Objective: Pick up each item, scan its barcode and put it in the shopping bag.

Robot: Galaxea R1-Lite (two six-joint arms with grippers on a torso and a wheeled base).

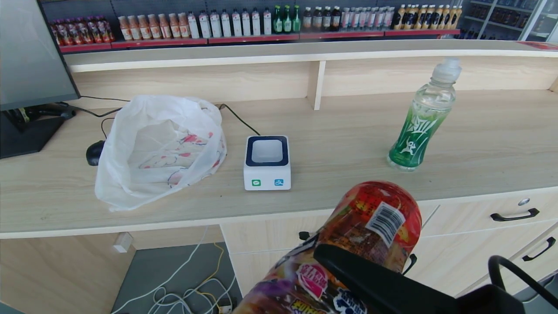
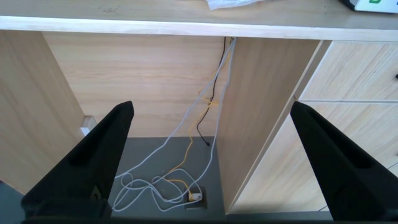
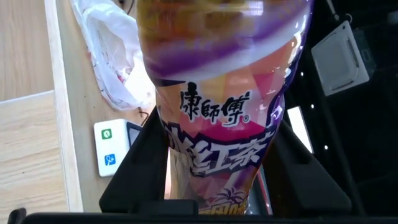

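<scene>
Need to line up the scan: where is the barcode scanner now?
Head view: the scanner sits on the counter, just right of the shopping bag, well left of the green bottle.

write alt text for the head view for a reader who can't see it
The right claw holds a red-and-purple drink bottle tilted in the foreground, barcode facing up, in front of a wooden counter. On the counter sit an open white shopping bag at the left, a small white scanner in the middle and an upright green bottle at the right.
</scene>
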